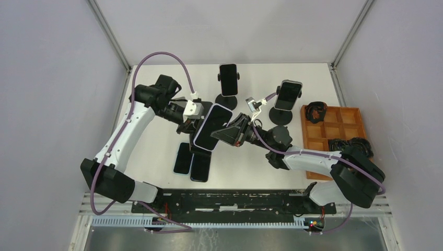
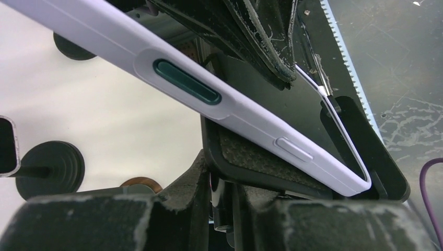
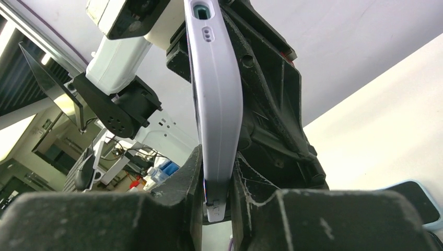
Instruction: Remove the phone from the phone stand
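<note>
Phone (image 1: 212, 127), lavender-cased, stood tilted over the table (image 1: 251, 168), one end pinched between the closed-down fingers of the right gripper (image 3: 217, 167), its back in the cradle of the phone stand (image 2: 251, 157), which the left gripper (image 2: 219, 183) clasped with narrowed fingers.

Overhead plus wrist close-ups (shared phone (image 1: 211, 127))

The right jaws clamp the pale phone (image 3: 217, 104) edge-on, the black phone stand (image 3: 274, 99) touching its back.
</note>
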### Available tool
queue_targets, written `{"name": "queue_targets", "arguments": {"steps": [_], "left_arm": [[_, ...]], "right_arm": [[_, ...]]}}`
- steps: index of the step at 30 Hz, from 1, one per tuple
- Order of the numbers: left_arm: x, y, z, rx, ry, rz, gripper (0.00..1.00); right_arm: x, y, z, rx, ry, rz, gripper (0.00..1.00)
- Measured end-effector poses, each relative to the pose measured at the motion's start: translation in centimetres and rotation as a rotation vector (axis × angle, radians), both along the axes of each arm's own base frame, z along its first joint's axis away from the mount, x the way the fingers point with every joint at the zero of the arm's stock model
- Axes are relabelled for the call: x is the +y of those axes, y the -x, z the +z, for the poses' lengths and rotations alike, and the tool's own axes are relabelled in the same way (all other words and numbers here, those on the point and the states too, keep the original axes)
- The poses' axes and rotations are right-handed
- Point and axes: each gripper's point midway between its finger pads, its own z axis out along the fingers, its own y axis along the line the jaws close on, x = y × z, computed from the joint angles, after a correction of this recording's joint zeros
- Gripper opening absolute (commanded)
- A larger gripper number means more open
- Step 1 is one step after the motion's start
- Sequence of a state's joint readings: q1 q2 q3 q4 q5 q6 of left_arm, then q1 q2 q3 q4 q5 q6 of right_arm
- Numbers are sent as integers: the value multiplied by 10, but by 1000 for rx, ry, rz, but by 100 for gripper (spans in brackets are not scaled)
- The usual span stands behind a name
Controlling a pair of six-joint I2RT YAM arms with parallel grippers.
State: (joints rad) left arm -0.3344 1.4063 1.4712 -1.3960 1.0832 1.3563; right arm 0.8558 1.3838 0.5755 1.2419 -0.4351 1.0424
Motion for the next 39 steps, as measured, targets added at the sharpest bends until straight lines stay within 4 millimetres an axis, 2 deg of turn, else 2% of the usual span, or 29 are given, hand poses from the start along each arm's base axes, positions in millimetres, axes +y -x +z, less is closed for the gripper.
{"name": "queue_targets", "arguments": {"steps": [3, 10, 14, 16, 19, 23, 25, 29, 32, 35, 37, 39], "left_arm": [[0, -1, 1, -19, 1, -2, 2], [7, -4, -6, -42, -42, 14, 2], [13, 3, -15, -30, -87, 14, 2], [16, 7, -18, -21, -105, 9, 2], [17, 11, -20, -19, -116, 3, 2], [19, 12, -23, -27, -126, -2, 2], [20, 11, -25, -36, -135, -5, 2], [23, 12, -26, -55, -147, -15, 2], [25, 11, -26, -83, -156, -25, 2], [25, 11, -25, -99, -153, -31, 2], [25, 11, -22, -111, -148, -35, 2], [24, 10, -18, -132, -139, -39, 2]], "right_arm": [[-1, -2, 1, 9, 3, -11, 26], [-3, -11, -4, 38, 22, -46, 38], [-7, -25, 4, 47, -3, -100, 38], [-9, -31, 11, 45, -22, -121, 33], [-12, -34, 18, 48, -47, -134, 18], [-15, -35, 22, 68, -69, -125, 4], [-18, -39, 21, 84, -67, -127, 0], [-36, -45, 20, 102, -50, -161, 0], [-59, -45, 11, 129, -1, -194, 0], [-70, -45, -8, 159, 69, -221, 0], [-70, -43, -29, 189, 130, -227, 0], [-65, -40, -63, 245, 219, -225, 0]]}}
